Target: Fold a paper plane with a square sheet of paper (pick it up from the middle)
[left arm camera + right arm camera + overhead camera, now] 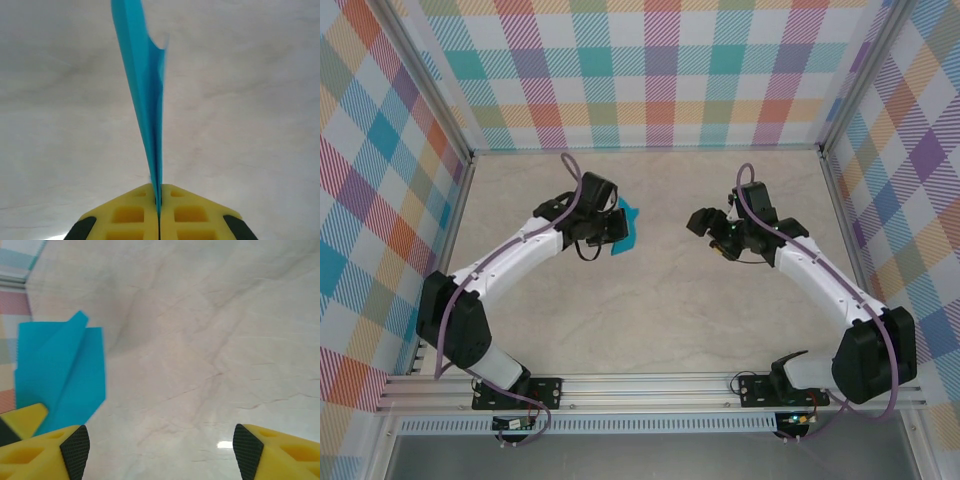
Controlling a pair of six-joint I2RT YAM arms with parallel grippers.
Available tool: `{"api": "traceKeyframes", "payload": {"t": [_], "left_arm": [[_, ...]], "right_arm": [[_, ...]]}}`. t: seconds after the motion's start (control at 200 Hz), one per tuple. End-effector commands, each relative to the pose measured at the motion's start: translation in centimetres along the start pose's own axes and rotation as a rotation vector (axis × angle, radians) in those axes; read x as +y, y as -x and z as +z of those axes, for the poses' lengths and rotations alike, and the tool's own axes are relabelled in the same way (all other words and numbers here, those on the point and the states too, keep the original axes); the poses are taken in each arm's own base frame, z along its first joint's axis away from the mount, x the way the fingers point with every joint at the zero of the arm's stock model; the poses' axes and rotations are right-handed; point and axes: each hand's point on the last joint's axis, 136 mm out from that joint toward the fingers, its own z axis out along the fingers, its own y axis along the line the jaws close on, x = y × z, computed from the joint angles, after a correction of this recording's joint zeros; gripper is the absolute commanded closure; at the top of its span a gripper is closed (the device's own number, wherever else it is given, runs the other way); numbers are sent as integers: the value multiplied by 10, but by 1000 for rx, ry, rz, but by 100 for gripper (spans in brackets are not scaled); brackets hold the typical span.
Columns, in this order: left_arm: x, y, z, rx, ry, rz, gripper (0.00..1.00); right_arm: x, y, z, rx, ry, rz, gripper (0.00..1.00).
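The teal-blue sheet of paper [626, 228] is folded into flat layers with a pointed corner and hangs above the table. My left gripper [608, 228] is shut on it. In the left wrist view the yellow fingers [130, 215] press together on the paper [145, 100], which is seen edge-on and runs up and away. My right gripper [704, 222] stands open to the right of the paper, apart from it. In the right wrist view the folded paper [60, 370] shows broadside at the left. The right gripper [161, 450] has nothing between its wide-set pads [76, 450].
The beige marbled table [650, 300] lies below both grippers. Plaid walls [650, 70] close it in at the back and on both sides. The arm bases sit on the metal rail [650, 385] at the near edge.
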Motion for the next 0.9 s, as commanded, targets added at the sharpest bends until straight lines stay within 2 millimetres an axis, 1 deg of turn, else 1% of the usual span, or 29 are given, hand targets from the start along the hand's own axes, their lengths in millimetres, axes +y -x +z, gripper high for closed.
{"api": "traceKeyframes", "payload": {"t": [0.0, 0.055, 0.135, 0.19, 0.24, 0.305, 0.375, 0.425, 0.47, 0.515, 0.58, 0.62, 0.66, 0.725, 0.795, 0.895], "left_arm": [[75, -13, -10, 38, 546, 284, 96], [79, -10, -11, 24, 645, 343, 96], [80, -8, -8, 10, 750, 411, 96], [77, -11, 0, 14, 786, 439, 96], [73, -16, 10, 23, 793, 437, 96], [60, -32, 34, 60, 731, 415, 94], [39, -57, 63, 124, 631, 384, 90], [22, -73, 80, 170, 545, 350, 87], [6, -85, 92, 216, 447, 309, 79], [-11, -91, 98, 243, 351, 270, 68], [-35, -91, 97, 256, 226, 224, 48], [-46, -88, 94, 263, 153, 192, 39], [-56, -84, 89, 268, 82, 161, 34], [-63, -72, 81, 263, -7, 108, 28], [-60, -56, 71, 240, -65, 52, 23], [-33, -35, 59, 196, -85, -44, 15]], "right_arm": [[-30, -5, -2, -14, -120, -7, 19], [-35, -6, -2, -22, -132, -1, 17], [-42, -8, -4, -34, -152, 10, 16], [-48, -9, -6, -42, -172, 18, 16], [-52, -10, -7, -49, -187, 26, 15], [-59, -11, -9, -58, -205, 39, 15], [-65, -14, -10, -67, -222, 56, 15], [-69, -15, -11, -72, -231, 67, 15], [-73, -17, -12, -74, -239, 72, 15], [-75, -19, -12, -72, -240, 74, 15], [-77, -21, -12, -67, -241, 71, 15], [-77, -22, -11, -62, -240, 67, 15], [-76, -23, -9, -53, -230, 58, 15], [-70, -26, -4, -34, -196, 37, 16], [-59, -31, 4, -13, -148, 12, 17], [-38, -45, 25, 36, -102, -37, 22]]}}
